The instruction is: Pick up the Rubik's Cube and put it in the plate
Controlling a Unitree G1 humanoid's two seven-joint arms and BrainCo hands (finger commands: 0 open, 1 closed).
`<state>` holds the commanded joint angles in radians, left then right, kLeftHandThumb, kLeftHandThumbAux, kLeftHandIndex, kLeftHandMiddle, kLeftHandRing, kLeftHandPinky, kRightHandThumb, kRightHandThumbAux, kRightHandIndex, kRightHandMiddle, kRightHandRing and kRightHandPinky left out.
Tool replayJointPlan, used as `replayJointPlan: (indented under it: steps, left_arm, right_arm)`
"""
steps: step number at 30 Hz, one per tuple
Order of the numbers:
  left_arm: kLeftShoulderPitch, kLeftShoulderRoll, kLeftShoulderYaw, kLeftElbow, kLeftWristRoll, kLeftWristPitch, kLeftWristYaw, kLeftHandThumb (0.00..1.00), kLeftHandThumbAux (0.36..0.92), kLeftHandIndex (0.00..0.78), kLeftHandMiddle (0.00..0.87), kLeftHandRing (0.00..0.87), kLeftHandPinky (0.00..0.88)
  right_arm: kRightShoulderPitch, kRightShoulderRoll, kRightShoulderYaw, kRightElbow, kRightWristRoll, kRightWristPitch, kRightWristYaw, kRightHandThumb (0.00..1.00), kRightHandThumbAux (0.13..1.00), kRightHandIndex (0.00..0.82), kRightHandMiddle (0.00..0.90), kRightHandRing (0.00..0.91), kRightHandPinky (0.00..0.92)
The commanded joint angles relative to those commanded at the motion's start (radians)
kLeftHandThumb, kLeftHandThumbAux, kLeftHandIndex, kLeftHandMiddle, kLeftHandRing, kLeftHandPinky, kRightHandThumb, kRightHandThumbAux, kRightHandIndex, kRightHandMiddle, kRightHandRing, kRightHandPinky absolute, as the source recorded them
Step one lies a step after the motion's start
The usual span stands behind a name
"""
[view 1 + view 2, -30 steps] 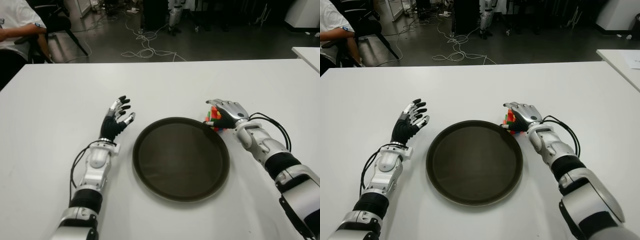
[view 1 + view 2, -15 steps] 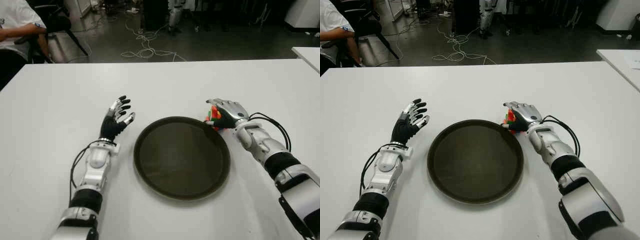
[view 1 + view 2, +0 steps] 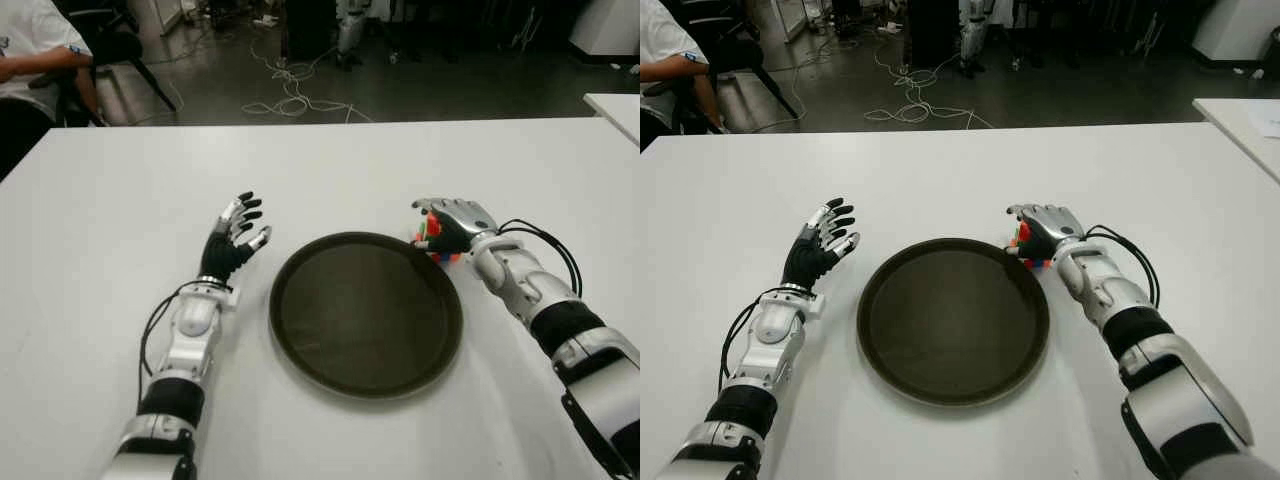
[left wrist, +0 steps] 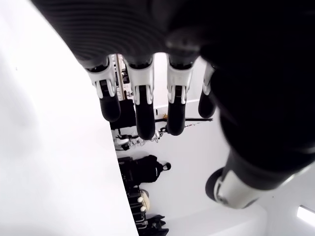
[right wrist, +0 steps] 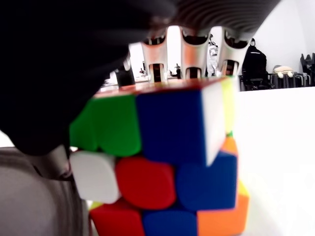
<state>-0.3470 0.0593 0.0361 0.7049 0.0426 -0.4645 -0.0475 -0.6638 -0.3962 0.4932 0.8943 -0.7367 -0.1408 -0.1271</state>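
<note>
The Rubik's Cube (image 3: 432, 241) sits at the far right rim of the round dark plate (image 3: 360, 320) on the white table (image 3: 330, 165). My right hand (image 3: 452, 226) is curled over the cube from above. In the right wrist view its fingers (image 5: 192, 42) hook over the top of the cube (image 5: 167, 157) and the thumb presses one side. Nothing lies in the plate. My left hand (image 3: 238, 234) shows to the left of the plate with its fingers (image 4: 140, 101) spread and nothing in them.
A seated person (image 3: 30, 60) is beyond the table's far left corner. Cables (image 3: 290, 95) trail over the dark floor behind the table. The corner of a second white table (image 3: 615, 105) shows at the far right.
The plate has slid a little to the right, and the right hand with the cube has shifted slightly right as well. The left hand has not moved.
</note>
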Motion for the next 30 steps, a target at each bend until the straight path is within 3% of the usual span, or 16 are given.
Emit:
replayJointPlan:
  steps: [2,7,15,30]
  left_arm:
    - [-0.001,0.0,0.001,0.004,0.002,-0.001,0.003,0.073,0.747,0.112,0.183,0.163,0.126]
    - [0.002,0.0,0.0,0.001,0.001,-0.004,-0.001,0.07,0.747,0.114,0.179,0.163,0.134]
    - [0.008,-0.004,0.002,-0.007,-0.002,-0.004,0.001,0.055,0.75,0.112,0.176,0.156,0.117]
    - [0.018,-0.004,0.0,-0.028,-0.005,0.004,-0.002,0.06,0.75,0.104,0.171,0.149,0.108]
  right_arm:
    - [0.004,-0.001,-0.003,-0.012,0.004,0.008,0.001,0.529,0.681,0.394,0.491,0.507,0.498]
    - [0.018,-0.007,-0.015,-0.044,0.012,0.019,-0.002,0.666,0.711,0.424,0.568,0.563,0.534]
    - [0.033,-0.015,-0.024,-0.073,0.007,0.023,-0.014,0.695,0.717,0.432,0.613,0.596,0.55]
    - [0.037,-0.024,-0.031,-0.087,0.004,0.017,-0.007,0.697,0.716,0.432,0.617,0.597,0.551]
